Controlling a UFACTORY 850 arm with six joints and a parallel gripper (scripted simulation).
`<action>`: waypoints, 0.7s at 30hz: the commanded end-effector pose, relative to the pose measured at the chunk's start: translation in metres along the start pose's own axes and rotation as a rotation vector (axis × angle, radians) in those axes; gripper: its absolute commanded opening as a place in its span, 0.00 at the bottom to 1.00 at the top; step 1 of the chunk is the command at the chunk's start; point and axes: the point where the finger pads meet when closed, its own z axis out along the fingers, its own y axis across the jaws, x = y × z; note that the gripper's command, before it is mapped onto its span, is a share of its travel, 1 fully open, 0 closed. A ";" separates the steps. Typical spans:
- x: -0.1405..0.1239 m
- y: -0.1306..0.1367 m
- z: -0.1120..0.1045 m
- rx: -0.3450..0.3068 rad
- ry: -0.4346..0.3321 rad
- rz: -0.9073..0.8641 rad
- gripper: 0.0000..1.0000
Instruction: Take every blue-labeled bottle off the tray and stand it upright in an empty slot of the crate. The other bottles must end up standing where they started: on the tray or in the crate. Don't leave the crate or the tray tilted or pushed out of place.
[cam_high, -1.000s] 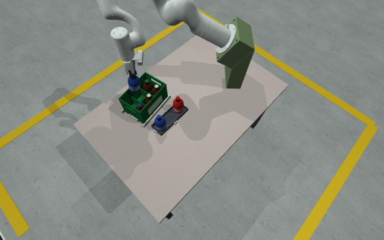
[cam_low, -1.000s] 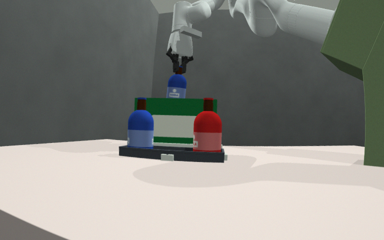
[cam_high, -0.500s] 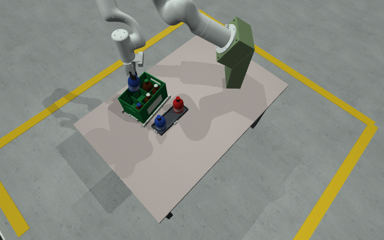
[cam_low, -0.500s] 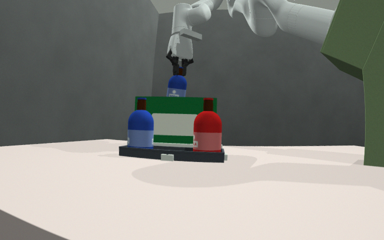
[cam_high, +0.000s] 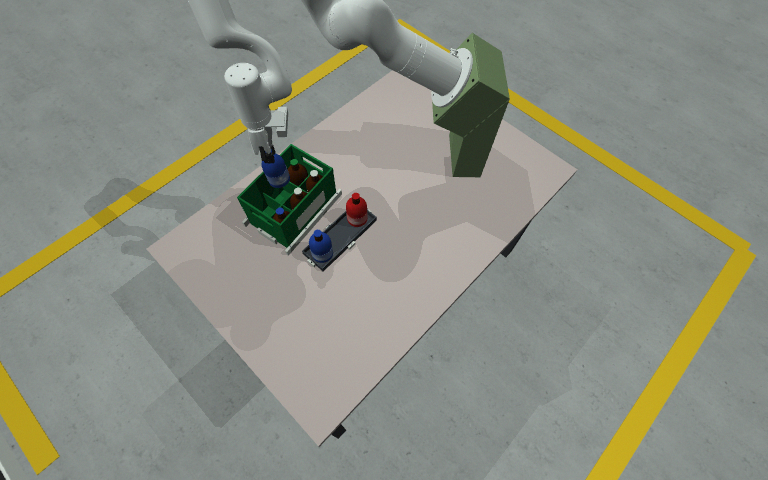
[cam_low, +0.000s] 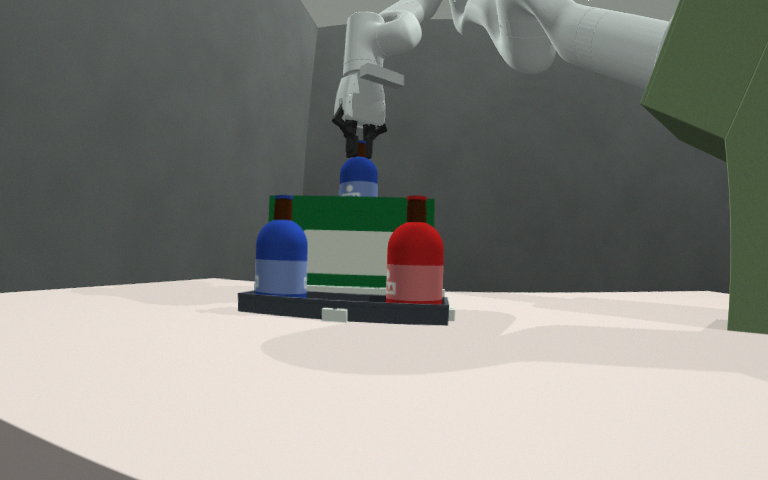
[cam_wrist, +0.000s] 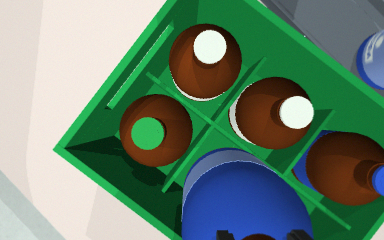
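Observation:
My gripper (cam_high: 266, 150) is shut on the neck of a blue-labeled bottle (cam_high: 274, 168) and holds it upright over the middle slot of the green crate's far row, its base partly below the crate's rim. It shows in the exterior view (cam_low: 358, 176) and fills the bottom of the wrist view (cam_wrist: 247, 197). The crate holds a green-capped bottle (cam_wrist: 155, 130), two white-capped bottles (cam_wrist: 206, 60) (cam_wrist: 274, 112) and a blue-capped bottle (cam_wrist: 347, 167). On the dark tray (cam_high: 338, 233) stand a blue-labeled bottle (cam_high: 320, 245) and a red-labeled bottle (cam_high: 356, 209).
The tray lies right beside the crate's near side on the pale table top. The arm's green base block (cam_high: 472, 107) stands at the table's far right. Yellow floor lines run around the table.

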 end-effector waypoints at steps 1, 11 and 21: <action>0.000 0.001 0.006 -0.003 0.000 0.001 0.00; 0.000 0.001 0.015 -0.003 0.000 0.001 0.00; 0.000 0.001 0.025 -0.003 0.000 0.001 0.00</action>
